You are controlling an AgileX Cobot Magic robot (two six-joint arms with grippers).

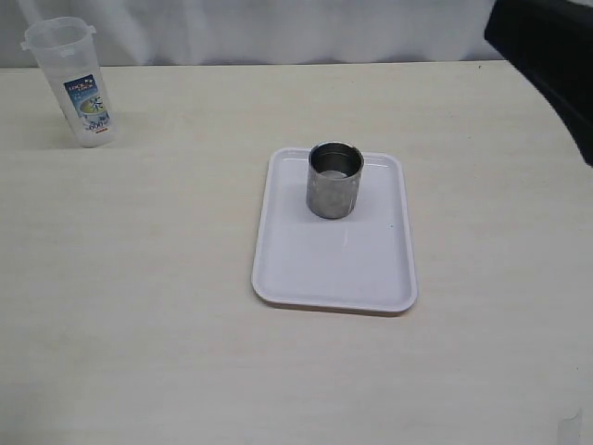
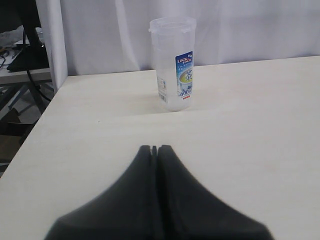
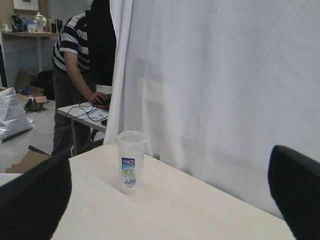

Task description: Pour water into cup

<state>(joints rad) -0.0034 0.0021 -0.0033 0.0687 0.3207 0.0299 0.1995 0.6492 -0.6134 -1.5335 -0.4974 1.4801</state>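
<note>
The steel cup (image 1: 334, 181) stands upright at the far end of a white tray (image 1: 334, 269) mid-table; its inside is dark. The tall translucent plastic container with a blue-green label (image 1: 69, 83) stands upright at the far left corner, well apart from the cup. It also shows in the left wrist view (image 2: 173, 65) and in the right wrist view (image 3: 131, 161). My left gripper (image 2: 155, 148) is shut and empty, low over the table, short of the container. My right gripper (image 3: 170, 200) is open wide and empty, far from the container. The cup is out of both wrist views.
A dark part of the right arm (image 1: 547, 56) reaches in at the far right corner. A white curtain (image 3: 215, 90) hangs behind the table. A person in a striped shirt (image 3: 75, 75) stands at a desk beyond the table's left end.
</note>
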